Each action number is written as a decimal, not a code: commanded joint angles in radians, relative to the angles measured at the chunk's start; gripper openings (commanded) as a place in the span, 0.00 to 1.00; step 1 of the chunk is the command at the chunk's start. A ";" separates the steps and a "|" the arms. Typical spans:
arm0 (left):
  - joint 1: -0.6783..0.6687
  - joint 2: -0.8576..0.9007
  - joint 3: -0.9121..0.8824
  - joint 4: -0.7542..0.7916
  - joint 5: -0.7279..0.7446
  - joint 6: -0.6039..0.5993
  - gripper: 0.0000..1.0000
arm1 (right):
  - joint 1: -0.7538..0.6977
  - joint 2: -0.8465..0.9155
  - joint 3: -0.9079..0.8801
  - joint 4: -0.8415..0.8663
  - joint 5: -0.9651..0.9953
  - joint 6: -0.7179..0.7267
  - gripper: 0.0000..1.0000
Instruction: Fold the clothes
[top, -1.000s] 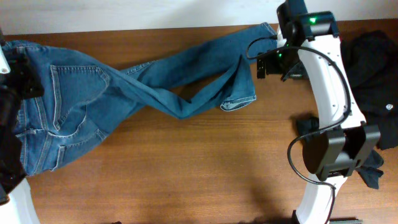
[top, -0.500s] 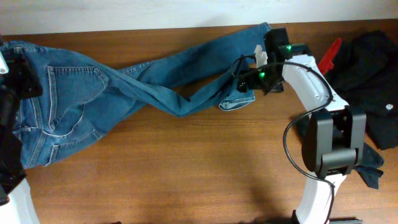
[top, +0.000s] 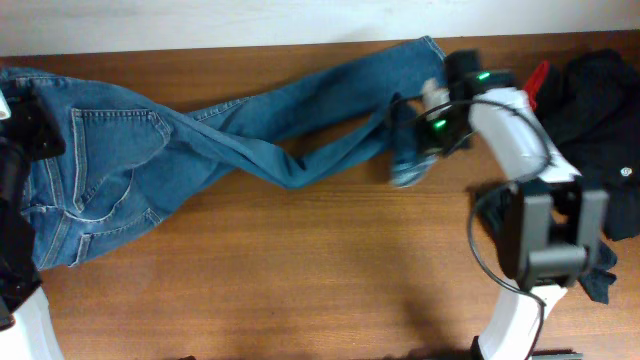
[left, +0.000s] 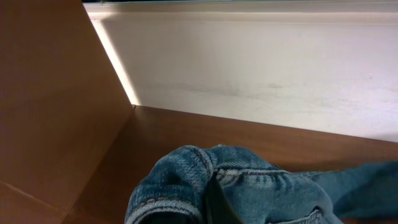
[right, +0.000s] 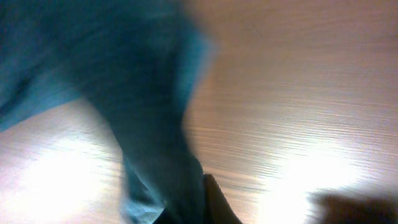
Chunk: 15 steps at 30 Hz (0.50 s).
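Observation:
The clothes, blue denim jeans (top: 200, 140), lie across the table's far half, waist and back pockets at the left and legs crossing toward the right. My right gripper (top: 417, 140) is shut on the cuff of the nearer leg (top: 405, 172), which is bunched up at its fingers. The right wrist view is blurred: dark denim (right: 149, 124) hangs beside one finger (right: 217, 202). At the left edge my left gripper (top: 35, 130) is shut on the waist end. In the left wrist view, bunched waistband denim (left: 249, 190) wraps its jaws (left: 211, 208).
A black garment (top: 600, 110) lies at the far right with a red object (top: 535, 78) beside it. Another dark cloth (top: 598, 275) sits by the right arm's base. Bare wooden table (top: 300, 270) spreads in front. A pale wall (left: 249, 68) runs behind.
My right arm came down to the nearer leg's cuff and its jaws closed on it, bunching the cuff. The left gripper kept its hold.

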 joint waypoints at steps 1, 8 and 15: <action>0.003 -0.014 0.026 0.026 -0.033 0.016 0.00 | -0.108 -0.163 0.155 -0.033 0.256 -0.013 0.04; 0.003 -0.012 0.026 0.018 -0.203 -0.119 0.00 | -0.276 -0.232 0.270 -0.053 0.315 -0.001 0.04; 0.021 -0.013 0.028 -0.018 -0.393 -0.290 0.00 | -0.315 -0.233 0.269 -0.087 0.399 0.076 0.04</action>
